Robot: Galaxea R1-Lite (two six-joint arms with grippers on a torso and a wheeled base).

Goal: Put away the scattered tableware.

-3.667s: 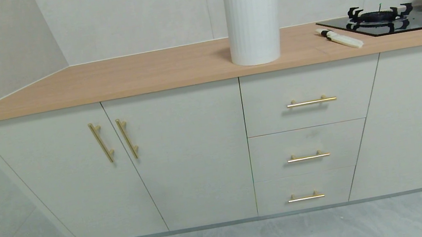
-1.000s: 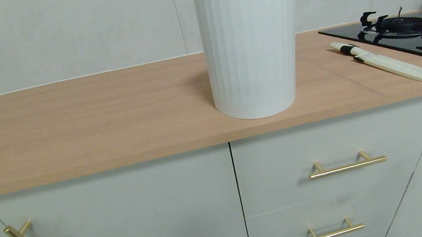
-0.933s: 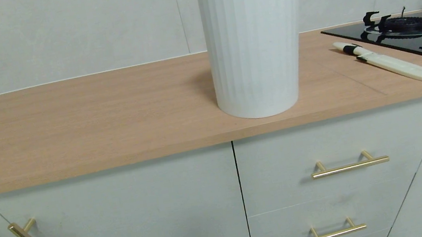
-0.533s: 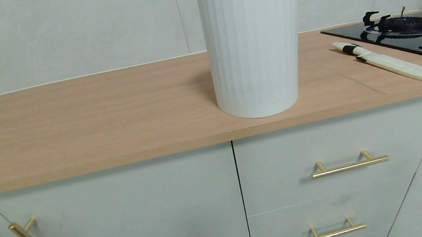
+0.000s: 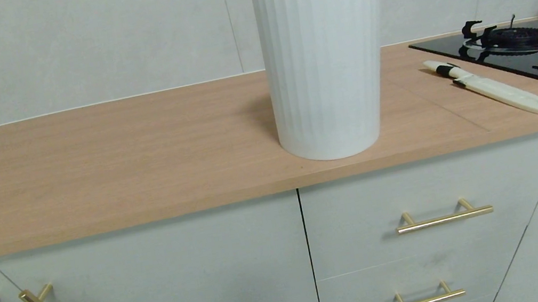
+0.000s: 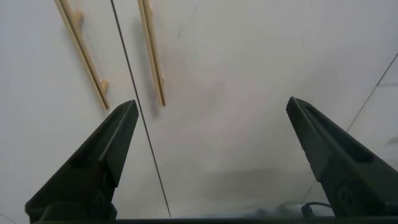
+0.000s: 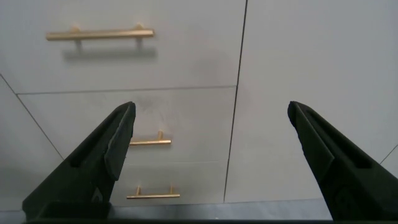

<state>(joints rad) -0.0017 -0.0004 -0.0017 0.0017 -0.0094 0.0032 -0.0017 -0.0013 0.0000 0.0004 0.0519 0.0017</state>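
Head view shows a cream, black-banded knife [image 5: 487, 88].

The wooden countertop [image 5: 114, 159] in front of me carries a tall white ribbed container [image 5: 323, 67], upright near the front edge; to my right of it, apart, a pale knife [image 5: 485, 87] lies flat; beyond the knife sits the black hob [image 5: 517, 49].

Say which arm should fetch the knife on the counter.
Right. The knife lies right of the white container, by the stove. The right gripper, open, faces the drawers beneath; the left gripper faces the far-left cabinet doors.
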